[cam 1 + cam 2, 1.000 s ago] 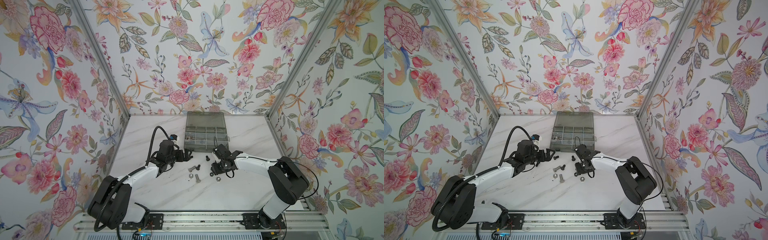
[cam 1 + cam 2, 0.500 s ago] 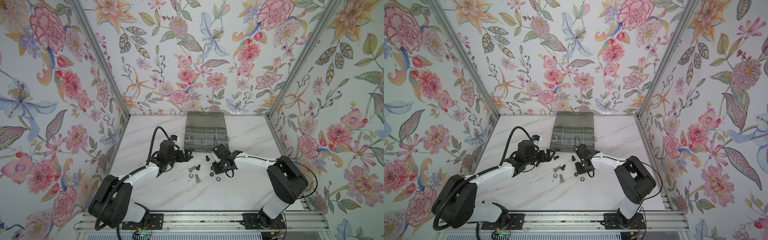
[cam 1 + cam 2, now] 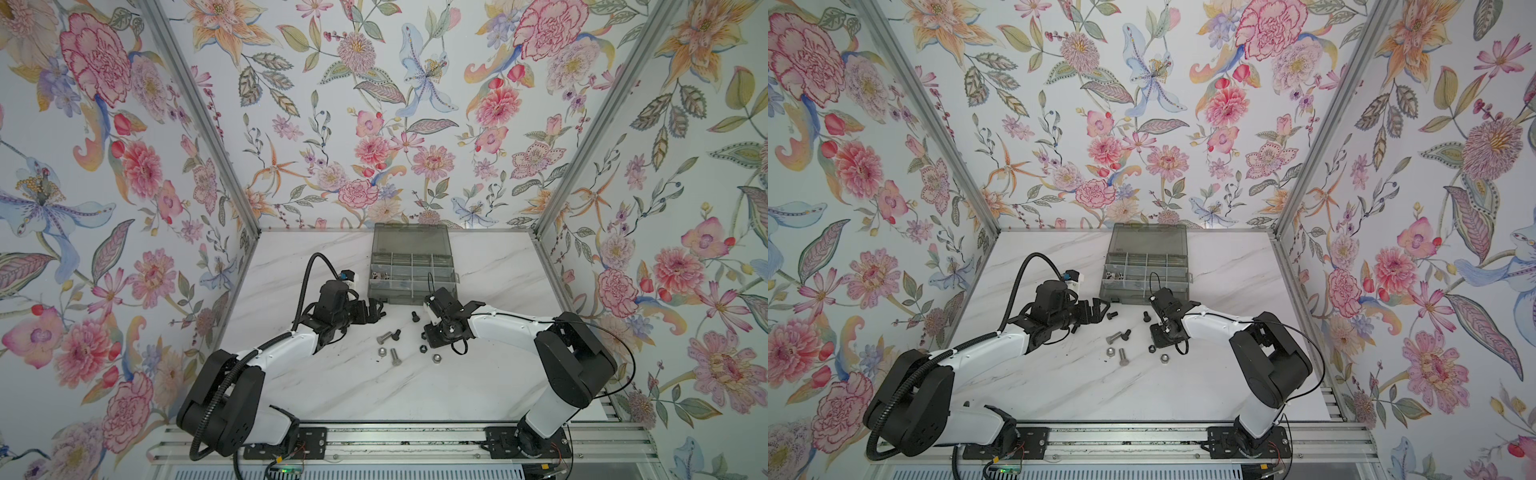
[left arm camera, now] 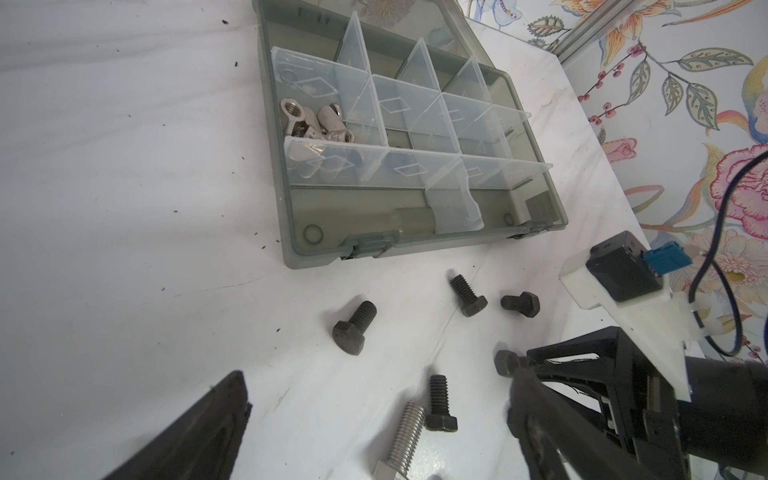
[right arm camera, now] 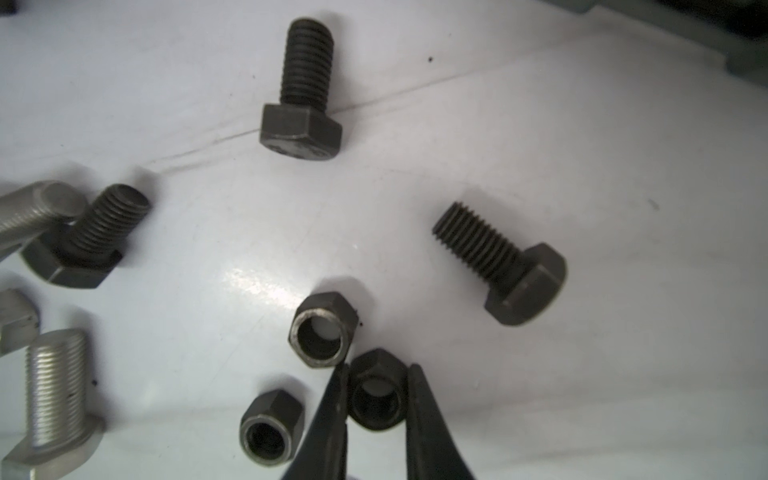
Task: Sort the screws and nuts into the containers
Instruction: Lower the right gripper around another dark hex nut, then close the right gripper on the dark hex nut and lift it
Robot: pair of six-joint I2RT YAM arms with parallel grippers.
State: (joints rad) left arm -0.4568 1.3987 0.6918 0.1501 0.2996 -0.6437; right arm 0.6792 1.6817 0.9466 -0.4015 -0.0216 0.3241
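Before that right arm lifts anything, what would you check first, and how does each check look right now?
1. Right end effector shut on the black nut, which sits between both fingers: ok.
2. Neighbouring nut clear of the fingers: not ok; it lies right at one fingertip and may get dragged along.
3. Box open, lid up: ok.
4. Empty compartment free beside the silver nuts: ok.
5. Left end effector open, holding nothing, off to the side: ok.
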